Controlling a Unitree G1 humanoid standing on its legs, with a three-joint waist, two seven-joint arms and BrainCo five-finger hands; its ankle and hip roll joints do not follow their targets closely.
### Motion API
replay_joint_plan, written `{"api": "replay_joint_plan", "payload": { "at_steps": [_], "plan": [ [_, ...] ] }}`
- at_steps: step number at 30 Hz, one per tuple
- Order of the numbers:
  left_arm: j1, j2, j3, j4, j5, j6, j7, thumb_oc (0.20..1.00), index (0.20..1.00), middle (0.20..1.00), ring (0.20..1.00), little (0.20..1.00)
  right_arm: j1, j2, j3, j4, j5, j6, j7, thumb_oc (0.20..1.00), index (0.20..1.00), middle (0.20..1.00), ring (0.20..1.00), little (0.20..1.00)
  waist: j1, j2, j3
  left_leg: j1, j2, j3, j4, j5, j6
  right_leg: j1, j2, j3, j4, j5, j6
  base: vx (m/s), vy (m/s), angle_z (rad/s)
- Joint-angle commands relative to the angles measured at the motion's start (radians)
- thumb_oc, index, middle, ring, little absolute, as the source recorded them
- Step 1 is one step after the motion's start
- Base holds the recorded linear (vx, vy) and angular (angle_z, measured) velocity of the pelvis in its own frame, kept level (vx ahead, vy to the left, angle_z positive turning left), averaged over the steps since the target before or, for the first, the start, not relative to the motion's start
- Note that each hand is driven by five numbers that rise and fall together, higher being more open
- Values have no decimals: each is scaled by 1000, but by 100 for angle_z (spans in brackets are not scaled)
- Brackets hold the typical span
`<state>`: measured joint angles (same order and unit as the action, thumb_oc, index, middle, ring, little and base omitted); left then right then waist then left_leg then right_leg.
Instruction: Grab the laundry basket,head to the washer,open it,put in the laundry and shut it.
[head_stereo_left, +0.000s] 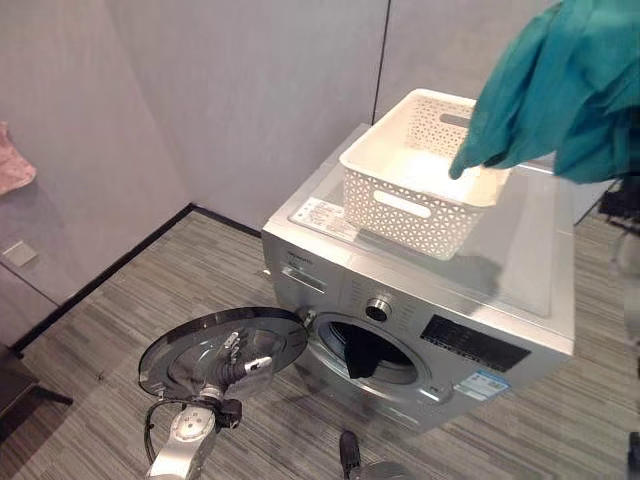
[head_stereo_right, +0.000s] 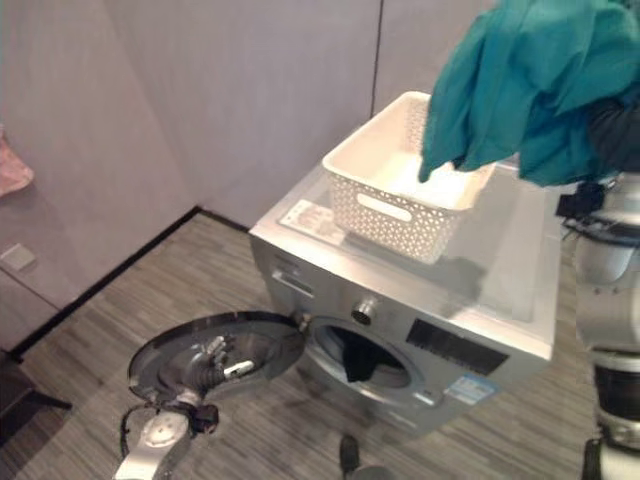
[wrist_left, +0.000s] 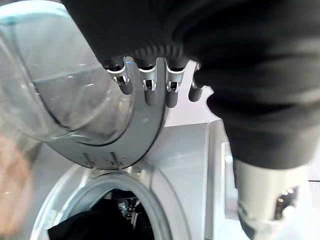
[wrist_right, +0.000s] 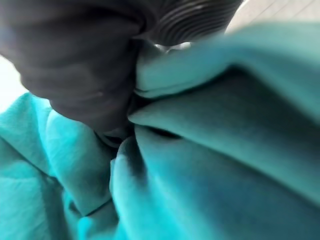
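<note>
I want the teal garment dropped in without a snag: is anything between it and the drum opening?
Nothing visible blocks it. The door is swung open, left hand on it. The teal garment hangs over the basket; a dark item already sits inside the drum opening.

Lit softly and evenly from overhead, bright but without harshness. Threw a faint, soft-edged shadow from the basket (head_stereo_left: 400, 210) across the glossy top of the washer (head_stereo_left: 530, 260), toward its front edge. Laid a pale sheen over that top and a washed-out glare on the basket's inner floor. Left the drum opening (head_stereo_left: 365, 352) dark. Caught curved reflections in the glass of the door (wrist_left: 60, 100). Darkened only deep between the folds of the teal cloth (wrist_right: 225, 165).
</note>
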<state>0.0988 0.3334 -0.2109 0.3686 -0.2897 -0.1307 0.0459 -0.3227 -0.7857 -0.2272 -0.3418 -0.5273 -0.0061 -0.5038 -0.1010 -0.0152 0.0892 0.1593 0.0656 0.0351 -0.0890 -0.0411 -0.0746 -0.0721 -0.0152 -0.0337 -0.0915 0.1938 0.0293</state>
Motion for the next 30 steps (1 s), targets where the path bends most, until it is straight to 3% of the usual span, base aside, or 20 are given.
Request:
{"api": "replay_joint_plan", "payload": {
  "at_steps": [1,3,6,9,11,12,15,18,19,24,25,28,30],
  "plan": [
    [-24,53,12,-49,66,-60,56,1000,1000,1000,1000,1000,-18,37,-93,-15,-36,-53,-1,200,200,200,200,200,24,-77,-7,17,-5,3,80,-135,98,-22,-189,38,69,-57,185,-151,258,-16],
    [-21,38,15,-36,95,-60,55,1000,1000,1000,1000,1000,166,162,-167,-114,-16,-69,41,200,200,200,200,200,-3,-85,-1,39,-46,18,51,-138,123,-33,-219,68,67,-35,202,-165,299,-27],
    [2,36,31,-20,117,-60,47,1000,1000,1000,1000,1000,326,236,-200,-137,52,-89,95,200,200,200,200,200,-35,-91,6,55,-68,32,32,-138,140,-47,-227,84,67,-8,204,-123,181,-11],
    [35,39,62,1,104,-53,48,1000,1000,1000,1000,1000,464,315,-172,-108,198,-102,159,200,200,200,200,200,-57,-95,13,76,-81,56,15,-135,153,-63,-221,116,65,14,206,-96,133,-41],
    [77,44,104,37,94,-49,57,1000,1000,1000,1000,1000,574,393,-73,-92,372,-126,247,200,200,200,200,200,-65,-94,31,104,-90,88,12,-150,173,-83,-201,136,80,29,209,-104,101,-78],
    [89,52,116,47,87,-49,59,1000,1000,1000,1000,1000,598,407,-31,-87,439,-134,274,200,200,200,200,200,-60,-99,40,109,-93,106,13,-145,175,-102,-196,133,97,40,204,-125,39,-87],
    [119,61,159,62,31,-55,48,1000,1000,1000,1000,1000,675,408,79,-51,553,-148,381,200,200,200,200,200,-50,-80,75,109,-80,142,18,-138,177,-105,-180,65,164,-17,171,-126,22,-95],
    [156,92,202,70,17,-75,25,1000,1000,1000,1000,1000,777,419,143,11,663,-155,482,200,200,200,200,200,-30,-75,74,85,-79,162,24,-134,170,-74,-179,22,162,-47,164,-60,-10,-28],
    [155,86,227,101,17,-80,39,1000,1000,1000,1000,1000,782,434,204,103,717,-133,500,200,200,200,200,200,-18,-87,74,71,-90,172,28,-128,169,-82,-192,25,139,-5,175,-20,-30,-10],
    [145,83,242,102,-38,-96,65,1000,1000,1000,1000,1000,736,488,300,396,882,-84,518,200,200,200,200,200,17,-96,109,13,-110,145,40,-115,160,-99,-224,20,97,22,181,-33,-32,-3],
    [128,77,231,100,-51,-103,67,1000,1000,1000,1000,1000,703,510,312,496,896,-77,512,200,200,200,200,200,24,-86,138,-21,-119,116,51,-109,155,-106,-252,-13,92,28,185,-98,-21,19],
    [105,59,210,78,-89,-116,68,1000,1000,1000,1000,1000,595,551,319,672,968,-92,471,200,200,200,200,200,32,-57,182,-97,-132,80,80,-99,150,-134,-280,-43,95,37,188,-136,-19,65],
    [61,37,161,59,-128,-127,69,1000,1000,1000,1000,1000,440,577,333,811,995,-113,411,200,200,200,200,200,49,-13,229,-208,-138,56,115,-77,142,-183,-312,-80,86,50,187,-233,-25,86]
  ]
}}
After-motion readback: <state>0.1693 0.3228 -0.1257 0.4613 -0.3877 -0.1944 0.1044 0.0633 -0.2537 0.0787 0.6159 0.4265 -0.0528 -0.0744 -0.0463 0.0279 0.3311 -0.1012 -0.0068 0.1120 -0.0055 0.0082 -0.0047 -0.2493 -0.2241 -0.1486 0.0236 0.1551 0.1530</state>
